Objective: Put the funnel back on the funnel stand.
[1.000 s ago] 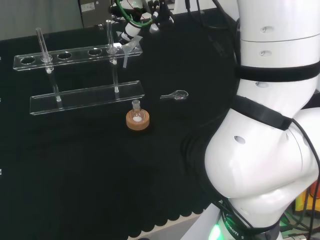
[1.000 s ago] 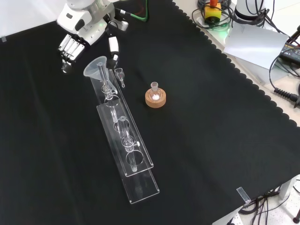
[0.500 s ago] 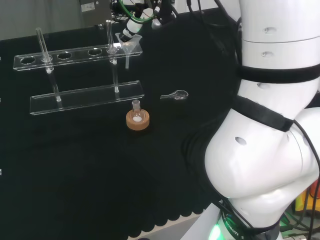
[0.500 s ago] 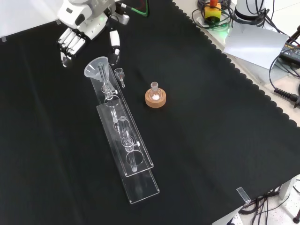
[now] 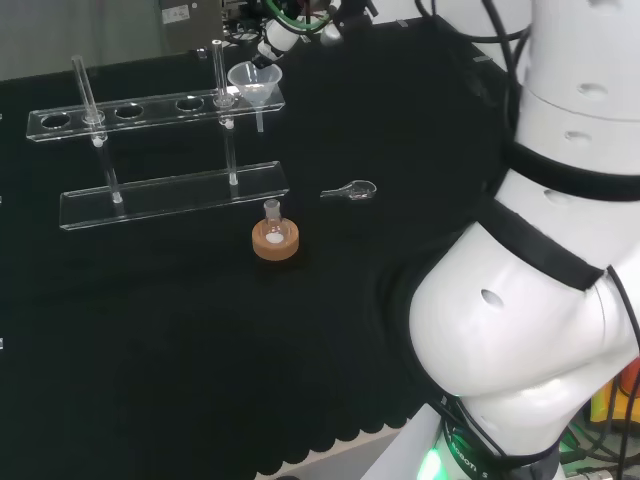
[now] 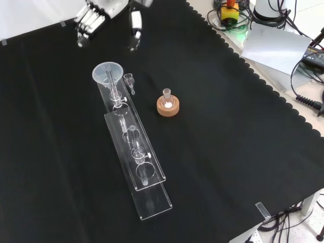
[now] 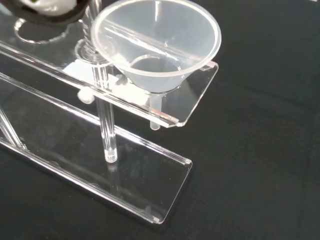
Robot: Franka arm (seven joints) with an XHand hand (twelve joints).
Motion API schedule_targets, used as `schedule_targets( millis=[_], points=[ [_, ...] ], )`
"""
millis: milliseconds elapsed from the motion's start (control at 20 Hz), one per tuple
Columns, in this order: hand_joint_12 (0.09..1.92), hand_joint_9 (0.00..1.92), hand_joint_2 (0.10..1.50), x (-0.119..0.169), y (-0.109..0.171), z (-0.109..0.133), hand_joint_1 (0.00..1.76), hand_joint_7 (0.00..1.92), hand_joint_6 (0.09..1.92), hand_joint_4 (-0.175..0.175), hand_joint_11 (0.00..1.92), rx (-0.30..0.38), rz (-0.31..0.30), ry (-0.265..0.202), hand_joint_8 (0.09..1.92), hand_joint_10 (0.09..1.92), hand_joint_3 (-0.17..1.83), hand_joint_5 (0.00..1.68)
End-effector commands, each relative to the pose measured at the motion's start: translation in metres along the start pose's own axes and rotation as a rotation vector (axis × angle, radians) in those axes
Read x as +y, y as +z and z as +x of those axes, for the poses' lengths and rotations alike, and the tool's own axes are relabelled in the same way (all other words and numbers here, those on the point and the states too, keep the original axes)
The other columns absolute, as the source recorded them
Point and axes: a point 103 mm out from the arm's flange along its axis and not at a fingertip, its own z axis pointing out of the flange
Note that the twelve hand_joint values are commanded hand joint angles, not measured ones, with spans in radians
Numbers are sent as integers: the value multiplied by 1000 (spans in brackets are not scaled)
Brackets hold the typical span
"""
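Funnel (image 6: pixel 107 74) sits upright in the end hole of the stand (image 6: pixel 132 152), at the rack's 11 o'clock end in the front view. We see our hand (image 6: pixel 91 17) above it toward 12 o'clock, clear of the glass, fingers (image 6: pixel 85 29) straight and spread from the thumb, holding nothing. A flask in a cork ring stands at the funnel's 4 o'clock.
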Motion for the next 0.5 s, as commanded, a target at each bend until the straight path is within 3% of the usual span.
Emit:
schedule_targets(
  millis=[50, 500],
  points=[
    [1479, 254, 674, -64, -14, 15, 662, 92, 87, -58, 126, 1, -57, 39, 670, 757, 398, 111],
    [1468, 285, 675, -124, -13, 41, 660, 110, 87, -58, 150, 13, -47, 75, 679, 736, 401, 123]
  ],
)
